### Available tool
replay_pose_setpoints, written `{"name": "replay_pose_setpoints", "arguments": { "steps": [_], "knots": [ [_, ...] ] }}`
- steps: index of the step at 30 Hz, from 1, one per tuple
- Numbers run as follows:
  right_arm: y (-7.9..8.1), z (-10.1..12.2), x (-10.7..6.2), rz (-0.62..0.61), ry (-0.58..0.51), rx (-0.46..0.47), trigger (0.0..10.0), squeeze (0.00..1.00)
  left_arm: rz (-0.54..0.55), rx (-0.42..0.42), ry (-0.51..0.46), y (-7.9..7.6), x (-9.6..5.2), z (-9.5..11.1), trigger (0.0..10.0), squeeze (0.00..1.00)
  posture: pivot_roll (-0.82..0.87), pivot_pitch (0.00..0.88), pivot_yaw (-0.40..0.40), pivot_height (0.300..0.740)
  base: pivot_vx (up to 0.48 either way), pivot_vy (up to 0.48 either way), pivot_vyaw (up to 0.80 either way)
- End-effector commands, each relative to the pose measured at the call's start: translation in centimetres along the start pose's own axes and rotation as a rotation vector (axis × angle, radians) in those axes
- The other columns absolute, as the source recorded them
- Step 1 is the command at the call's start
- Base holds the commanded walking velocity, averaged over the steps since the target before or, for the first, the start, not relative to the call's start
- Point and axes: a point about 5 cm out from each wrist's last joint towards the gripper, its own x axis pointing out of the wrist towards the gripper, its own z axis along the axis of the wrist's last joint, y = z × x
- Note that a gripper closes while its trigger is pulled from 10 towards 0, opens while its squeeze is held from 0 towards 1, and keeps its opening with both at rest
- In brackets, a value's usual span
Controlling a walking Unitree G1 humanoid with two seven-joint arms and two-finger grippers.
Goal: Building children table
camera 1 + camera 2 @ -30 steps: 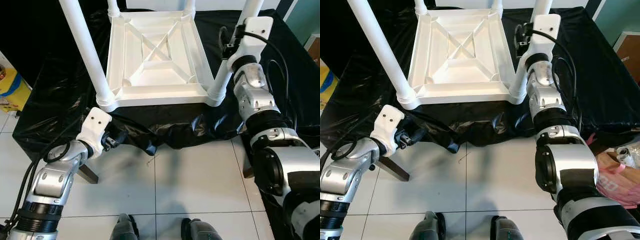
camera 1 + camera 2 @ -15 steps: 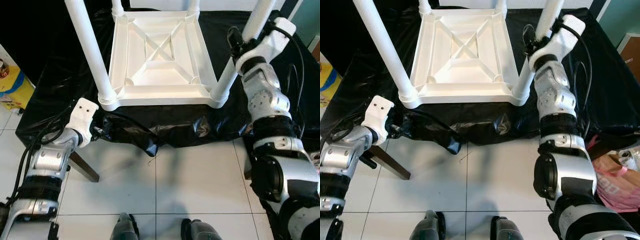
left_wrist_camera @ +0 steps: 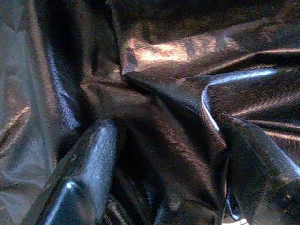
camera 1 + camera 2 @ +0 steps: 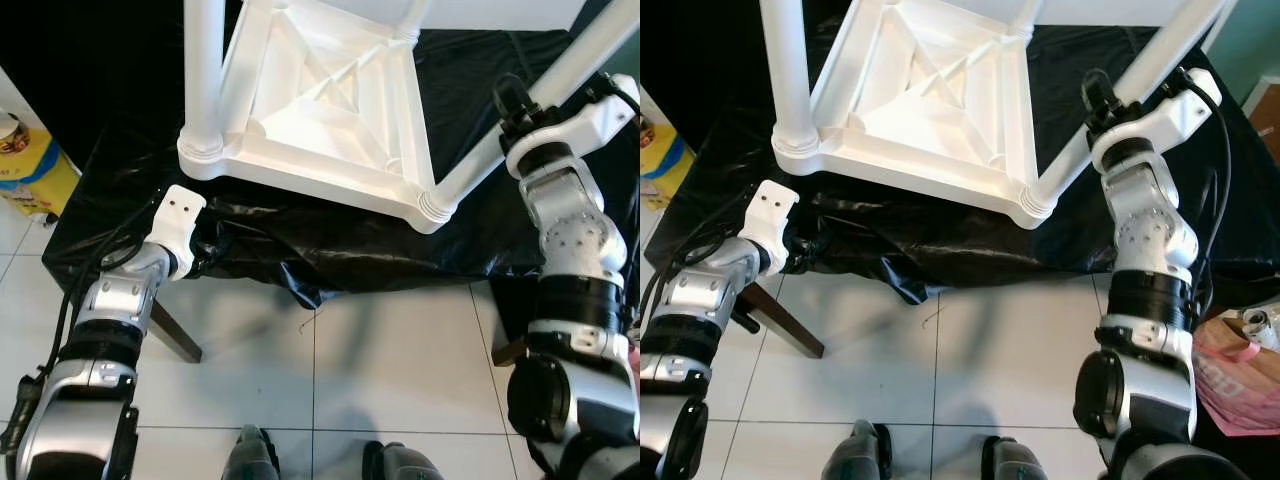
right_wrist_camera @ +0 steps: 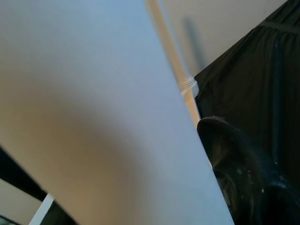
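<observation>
White children's table — upturned, tilted on black sheet. Right gripper clasps its near-right leg; left gripper beneath near-left corner — fingers parted in sheet.

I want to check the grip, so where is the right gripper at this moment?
In the left eye view, the right gripper is on the robot's right, closed on the near-right table leg of the upturned white table.

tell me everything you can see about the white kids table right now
The white table looks like moulded plastic. It lies upside down and tilted on the black sheet, its ribbed, cross-braced underside showing. Round legs rise from ringed corner sockets. The right pincer grips the near right leg. The left pincer is apart from it, in the sheet's folds.
</observation>
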Motion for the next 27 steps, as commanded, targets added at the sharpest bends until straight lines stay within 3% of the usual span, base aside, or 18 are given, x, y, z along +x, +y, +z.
{"name": "replay_pose_setpoints", "arguments": {
  "steps": [1, 7, 8, 12, 13, 14, 15, 17, 21, 23, 24, 27],
  "knots": [
    [-1.4, -0.9, -1.0, -0.045, 0.030, 0.139, 10.0, 0.00, 0.221, -0.018, 0.014, 1.4, 0.0, -0.6, 10.0, 0.00, 0.00, 0.200, 0.006, 0.740, 0.000, 0.000, 0.00],
    [-1.8, -1.1, -2.8, -0.057, 0.048, 0.165, 10.0, 0.00, 0.268, -0.119, -0.113, 3.1, 0.3, 2.2, 10.0, 0.00, -0.02, 0.214, 0.026, 0.740, 0.000, 0.000, 0.00],
    [-1.9, -1.1, -3.4, -0.061, 0.059, 0.165, 10.0, 0.00, 0.240, -0.114, -0.146, 4.0, 0.2, 4.2, 10.0, 0.00, -0.03, 0.222, 0.038, 0.740, 0.000, 0.000, 0.00],
    [-2.0, -1.0, -4.0, -0.077, 0.065, 0.160, 10.0, 0.00, 0.110, -0.110, -0.152, 4.3, -0.2, 6.0, 10.0, 0.00, -0.04, 0.225, 0.049, 0.740, 0.000, 0.000, 0.00],
    [-2.1, -1.0, -4.1, -0.079, 0.067, 0.156, 10.0, 0.00, 0.059, -0.048, -0.142, 4.1, -0.4, 6.0, 10.0, 0.00, -0.04, 0.232, 0.053, 0.740, 0.000, 0.000, 0.00],
    [-2.1, -1.0, -4.1, -0.079, 0.067, 0.156, 10.0, 0.00, 0.059, -0.048, -0.142, 4.1, -0.4, 6.0, 10.0, 0.00, -0.04, 0.232, 0.053, 0.740, 0.000, 0.000, 0.00],
    [-2.1, -0.9, -4.2, -0.086, 0.074, 0.148, 10.0, 0.00, 0.004, 0.029, -0.115, 3.8, -0.6, 5.5, 10.0, 0.00, -0.04, 0.232, 0.053, 0.740, 0.000, 0.000, 0.00],
    [-2.2, -0.9, -4.3, -0.087, 0.077, 0.147, 10.0, 0.00, -0.002, 0.026, -0.107, 3.8, -0.8, 5.0, 10.0, 0.00, -0.04, 0.234, 0.051, 0.740, 0.000, 0.000, 0.00],
    [-2.3, -1.0, -4.3, -0.088, 0.084, 0.159, 10.0, 0.00, 0.053, -0.020, -0.088, 4.4, -0.9, 3.8, 10.0, 0.00, -0.03, 0.233, 0.049, 0.740, 0.000, 0.000, 0.00],
    [-2.2, -1.2, -4.4, -0.086, 0.091, 0.172, 10.0, 0.00, 0.102, -0.051, -0.119, 4.8, -0.6, 4.0, 10.0, 0.00, -0.03, 0.230, 0.042, 0.740, 0.000, 0.000, 0.00],
    [-2.2, -1.7, -4.5, -0.079, 0.113, 0.199, 10.0, 0.00, 0.196, -0.109, -0.178, 5.2, -0.2, 4.7, 10.0, 0.00, -0.03, 0.229, 0.038, 0.740, 0.000, 0.000, 0.00],
    [-2.2, -2.1, -4.7, -0.073, 0.129, 0.221, 10.0, 0.00, 0.246, -0.132, -0.220, 5.3, 0.1, 5.5, 10.0, 0.00, -0.02, 0.226, 0.037, 0.740, 0.000, 0.000, 0.00]
  ]
}}
